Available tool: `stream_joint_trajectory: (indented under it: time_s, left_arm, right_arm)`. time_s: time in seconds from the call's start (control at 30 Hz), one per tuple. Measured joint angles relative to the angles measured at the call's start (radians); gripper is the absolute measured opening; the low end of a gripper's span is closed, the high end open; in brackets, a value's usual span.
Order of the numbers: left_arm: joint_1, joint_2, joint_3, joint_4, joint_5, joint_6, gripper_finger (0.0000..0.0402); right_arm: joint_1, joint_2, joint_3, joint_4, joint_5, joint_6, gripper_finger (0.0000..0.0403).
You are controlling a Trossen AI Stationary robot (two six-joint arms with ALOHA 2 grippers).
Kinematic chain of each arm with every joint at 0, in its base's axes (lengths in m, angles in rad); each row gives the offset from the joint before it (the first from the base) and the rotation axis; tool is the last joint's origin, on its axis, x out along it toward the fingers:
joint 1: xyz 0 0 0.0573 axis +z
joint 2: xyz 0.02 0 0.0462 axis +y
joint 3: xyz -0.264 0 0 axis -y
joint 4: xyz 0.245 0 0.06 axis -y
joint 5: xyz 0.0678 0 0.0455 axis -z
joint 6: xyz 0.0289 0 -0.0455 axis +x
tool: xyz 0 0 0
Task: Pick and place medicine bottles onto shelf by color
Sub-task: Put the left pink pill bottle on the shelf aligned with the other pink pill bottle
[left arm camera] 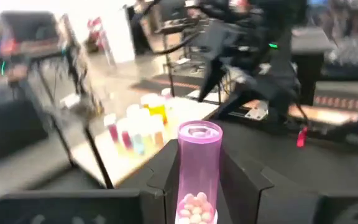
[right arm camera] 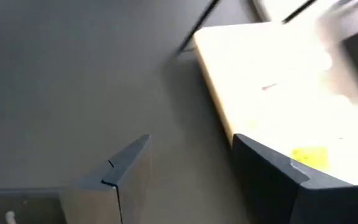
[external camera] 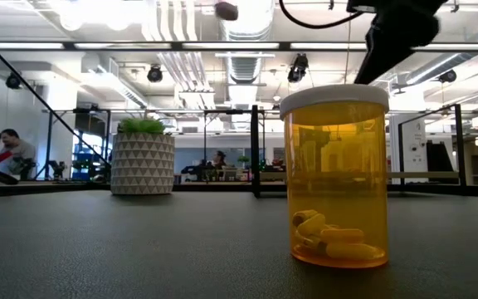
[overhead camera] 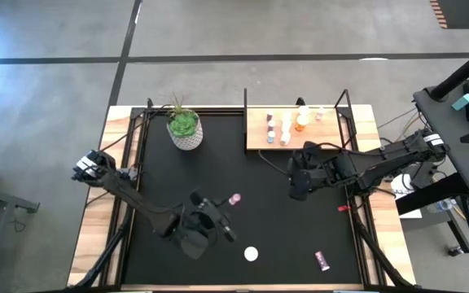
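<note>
My left gripper (overhead camera: 228, 205) is shut on a pink medicine bottle (left arm camera: 198, 168) above the middle of the black mat. The shelf (overhead camera: 259, 140), a light-wood board with black posts, stands at the far right with several bottles (overhead camera: 286, 126) on it. My right gripper (overhead camera: 299, 189) hangs open just in front of the shelf, nothing between its fingers (right arm camera: 126, 165). An orange bottle with a white cap (external camera: 335, 178) stands on its base near the front edge. Another pink bottle (overhead camera: 322, 260) lies on its side at the front right. My left gripper pinches the pink bottle's sides, at its lower half (left arm camera: 194, 190), between its two fingers (left arm camera: 166, 171). The fingers reach about level toward the shelf. The bottle stands roughly upright in the hold, pills in its lower end, lifted clear of the mat.
A white pot with a green plant (overhead camera: 184, 129) stands at the far left of the mat. A small red thing (overhead camera: 344, 208) lies near the mat's right edge. Bare mat (overhead camera: 259, 175) lies between the held bottle and the shelf.
</note>
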Motion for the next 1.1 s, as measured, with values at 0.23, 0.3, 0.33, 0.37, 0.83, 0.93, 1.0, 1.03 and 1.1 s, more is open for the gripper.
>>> stream_joint_trajectory:
  time_s: [0.23, 0.3, 0.33, 0.37, 0.83, 0.93, 1.0, 1.03, 1.1]
  left_arm:
    - [0.106, -0.005, -0.007, 0.253, 0.120, 0.593, 0.0077]
    - [0.139, -0.014, -0.007, 0.253, 0.176, 0.710, 0.0077]
    - [0.155, -0.017, -0.007, 0.254, 0.204, 0.763, 0.0077]
    - [0.170, -0.022, -0.007, 0.253, 0.219, 0.812, 0.0077]
    - [0.442, -0.350, -0.247, 0.086, 0.771, 0.580, 0.0077]
    - [0.528, -0.389, -0.413, 0.381, 0.972, 0.505, 0.0077]
    - [0.573, -0.388, -0.530, 0.640, 1.095, 0.459, 0.0077]
    - [0.592, -0.370, -0.577, 0.781, 1.150, 0.436, 0.0077]
    - [0.616, -0.322, -0.662, 1.064, 1.237, 0.424, 0.0077]
  right_arm:
    - [-0.033, 0.000, 0.000, 0.004, 0.163, -0.033, 0.0215]
    - [-0.063, 0.000, 0.000, 0.003, 0.163, -0.038, 0.0215]
    - [-0.083, 0.000, 0.000, 0.003, 0.163, -0.040, 0.0215]
    - [-0.106, 0.000, 0.000, 0.003, 0.162, -0.048, 0.0215]
    - [-0.368, -0.001, -0.008, 0.064, 0.101, -0.146, 0.0215]
    - [-0.368, -0.001, -0.008, 0.103, 0.072, -0.170, 0.0215]
    - [-0.368, -0.001, -0.008, 0.139, 0.005, -0.194, 0.0215]
    - [-0.368, -0.001, -0.008, 0.164, -0.035, -0.203, 0.0215]
    - [-0.367, -0.001, -0.008, 0.224, -0.130, -0.243, 0.0215]
